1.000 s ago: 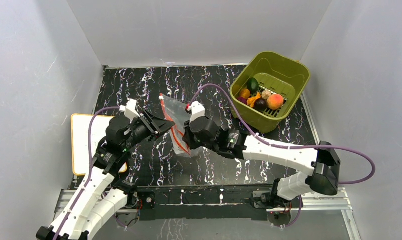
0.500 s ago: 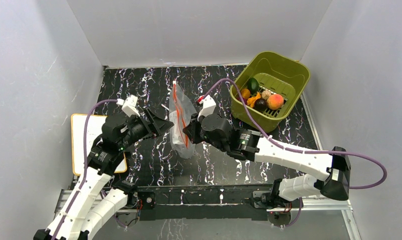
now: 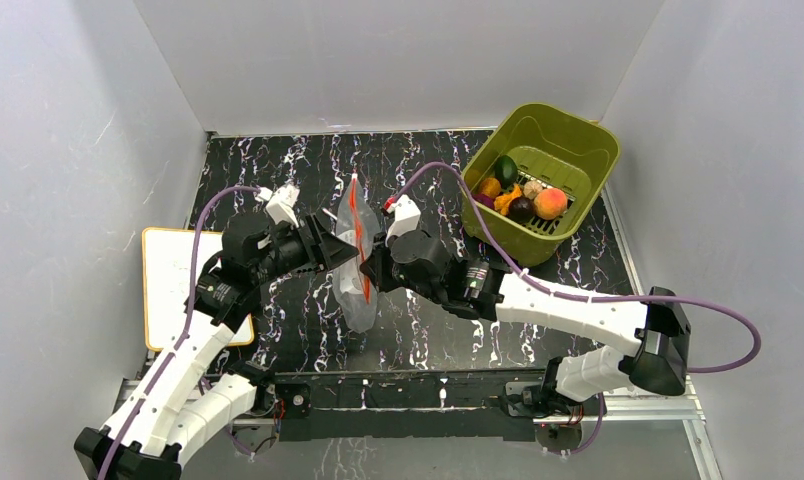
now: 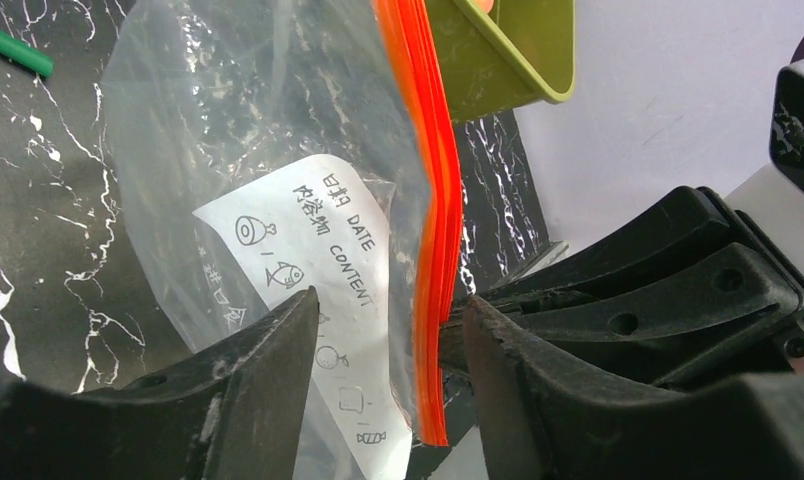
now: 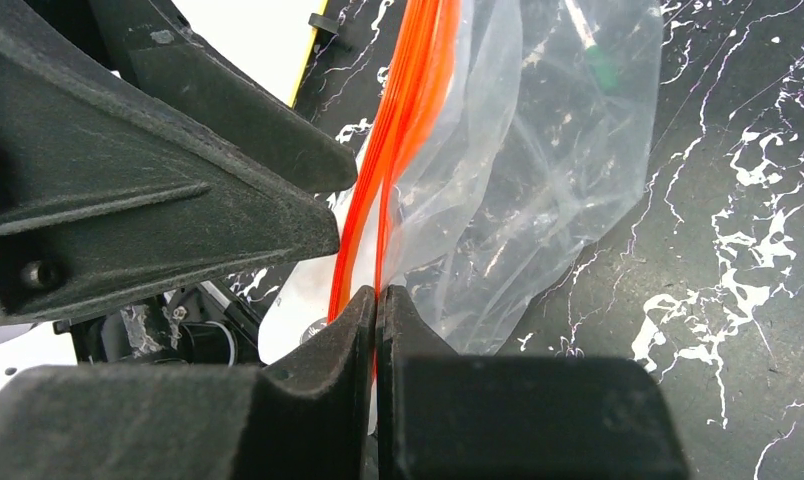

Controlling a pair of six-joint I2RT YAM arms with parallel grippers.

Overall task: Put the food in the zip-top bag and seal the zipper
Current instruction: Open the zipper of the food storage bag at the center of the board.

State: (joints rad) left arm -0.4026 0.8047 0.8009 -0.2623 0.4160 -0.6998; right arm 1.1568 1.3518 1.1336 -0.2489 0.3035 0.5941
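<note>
The clear zip-top bag (image 3: 356,290) hangs upright over the middle of the table, its red-orange zipper (image 3: 355,222) running vertically. My right gripper (image 5: 378,300) is shut on one lip of the zipper (image 5: 398,130). My left gripper (image 4: 388,340) is open, and the zipper (image 4: 433,200) and the bag's white label panel stand between its fingers (image 4: 268,370). The zipper lies close to the right-hand finger. The food (image 3: 523,195), peach, green, purple and orange pieces, lies in the green basket at the back right.
The olive-green basket (image 3: 578,135) stands tilted at the back right corner. A white board with a yellow edge (image 3: 173,285) lies at the table's left side. A thin pen with a green cap (image 4: 13,50) lies on the marble top behind the bag.
The right gripper still holds the bag hanging upright. The left gripper let go, opened wider and came back in around the zipper edge.
</note>
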